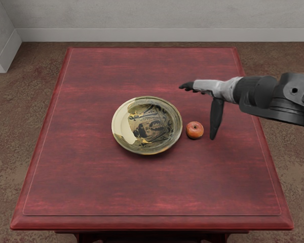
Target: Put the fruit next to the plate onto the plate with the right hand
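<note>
A small round fruit (194,130), orange-red with a darker dimple on top, sits on the table just beside the right edge of the plate. It is very near the rim, but whether the two touch is too close to tell. It resembles a small apple or persimmon. It is probably light, firm and smooth-skinned, so a push from one side could send it rolling or let it slip. Judging by its shape, the best hold is from above, with fingers on opposite sides of its widest part, closing gently so the skin is not bruised.

The plate (116,117) is a shallow, shiny cream and olive dish near the middle of the table, its surface marked with a dark painted pattern. The fruit is not yet on it.

The right hand (209,91) hovers to the right of the fruit and a little beyond it. It is open and holds nothing. Most fingers reach left, while one dark finger (216,119) hangs straight down, its tip close to the tabletop just right of the fruit and apart from it. The grey and black arm (273,96) enters from the right edge. The left arm does not show.

The table (91,182) is dark red wood, standing on a brown floor with a pale wall behind.
</note>
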You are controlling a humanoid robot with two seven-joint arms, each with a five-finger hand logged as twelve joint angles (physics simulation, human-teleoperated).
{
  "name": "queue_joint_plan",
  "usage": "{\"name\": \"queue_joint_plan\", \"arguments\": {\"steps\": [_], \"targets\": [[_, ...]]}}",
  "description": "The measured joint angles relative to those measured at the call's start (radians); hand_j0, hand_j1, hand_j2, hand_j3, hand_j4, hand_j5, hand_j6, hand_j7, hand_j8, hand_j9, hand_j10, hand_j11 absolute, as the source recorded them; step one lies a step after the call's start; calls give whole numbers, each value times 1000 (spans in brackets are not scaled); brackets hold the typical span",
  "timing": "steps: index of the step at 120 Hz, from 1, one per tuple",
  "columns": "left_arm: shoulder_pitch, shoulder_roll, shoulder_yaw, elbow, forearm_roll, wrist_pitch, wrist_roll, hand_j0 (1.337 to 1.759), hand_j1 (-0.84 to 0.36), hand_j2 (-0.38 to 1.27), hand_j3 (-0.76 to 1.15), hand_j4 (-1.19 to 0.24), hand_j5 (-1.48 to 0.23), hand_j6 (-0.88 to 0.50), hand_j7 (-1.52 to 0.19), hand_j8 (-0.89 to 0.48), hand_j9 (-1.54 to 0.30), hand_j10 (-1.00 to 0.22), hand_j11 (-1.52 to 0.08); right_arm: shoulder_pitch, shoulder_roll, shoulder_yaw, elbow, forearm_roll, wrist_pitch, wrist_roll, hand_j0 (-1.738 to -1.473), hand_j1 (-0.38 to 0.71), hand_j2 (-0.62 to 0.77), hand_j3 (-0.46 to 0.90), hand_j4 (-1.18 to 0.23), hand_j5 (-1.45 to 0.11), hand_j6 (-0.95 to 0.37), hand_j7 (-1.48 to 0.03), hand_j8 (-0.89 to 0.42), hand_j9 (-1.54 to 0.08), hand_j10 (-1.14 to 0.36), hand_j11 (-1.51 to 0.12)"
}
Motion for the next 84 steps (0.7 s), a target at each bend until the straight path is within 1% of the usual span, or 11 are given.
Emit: {"name": "queue_joint_plan", "arguments": {"steps": [9,23,41,55,84], "targets": [[0,0,0,0,0,0,0,1658,55,49,0,-245,-318,-245,-318,-245,-318,-245,-318,-32,5,0,19,-34,-38,0,-1658,-300,-7,0,-44,-54,-46,-54,-45,-54,-44,-54],[0,0,0,0,0,0,0,1658,55,49,0,-245,-318,-245,-318,-245,-318,-245,-318,-69,7,-1,32,-73,-81,-1,-1658,-254,-15,0,-83,-105,-85,-105,-84,-105,-83,-105],[0,0,0,0,0,0,0,1658,55,49,0,-245,-318,-245,-318,-245,-318,-245,-318,-129,17,-3,37,-164,-157,-1,-1658,-198,-24,0,-130,-165,-131,-165,-130,-165,-129,-165],[0,0,0,0,0,0,0,1658,55,49,0,-245,-318,-245,-318,-245,-318,-245,-318,-184,42,-4,38,-247,-239,-1,-1658,-167,-29,0,-156,-199,-157,-198,-156,-199,-155,-199],[0,0,0,0,0,0,0,1658,55,49,0,-245,-318,-245,-318,-245,-318,-245,-318,-266,57,-5,43,-325,-328,-1,-1658,-85,-42,0,-224,-288,-226,-288,-225,-288,-224,-288]]}}
